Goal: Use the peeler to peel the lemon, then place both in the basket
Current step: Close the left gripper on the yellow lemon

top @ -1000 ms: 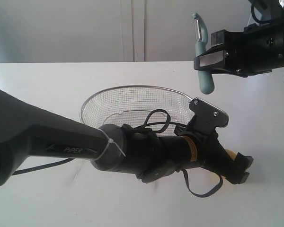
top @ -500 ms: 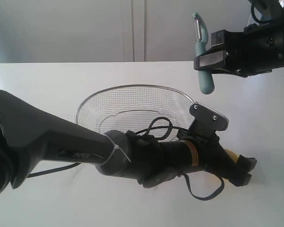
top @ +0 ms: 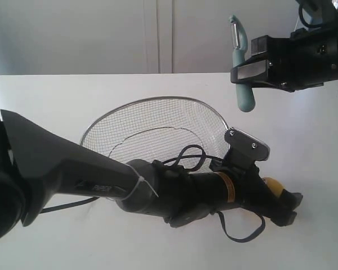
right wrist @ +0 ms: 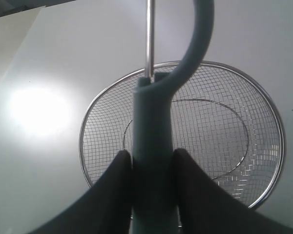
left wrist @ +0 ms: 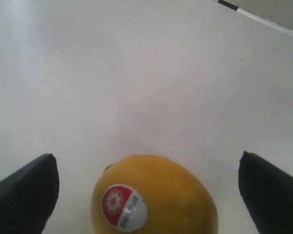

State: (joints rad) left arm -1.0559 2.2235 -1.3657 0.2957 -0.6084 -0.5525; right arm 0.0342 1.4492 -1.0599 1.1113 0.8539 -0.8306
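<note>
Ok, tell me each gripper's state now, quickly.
Left gripper: open, straddling the lemon on the table, not gripping it.
Right gripper: closed on the peeler, held in the air.

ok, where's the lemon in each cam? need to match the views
Exterior: the lemon is lower right, mostly hidden behind the left gripper.
Left wrist: the lemon is close to the camera, sticker facing it, between the open jaws.
Right wrist: not in it; only the peeler and the basket show.
Shared landmark: the white table is in all three; the left gripper flanks the lemon in both views showing it.
</note>
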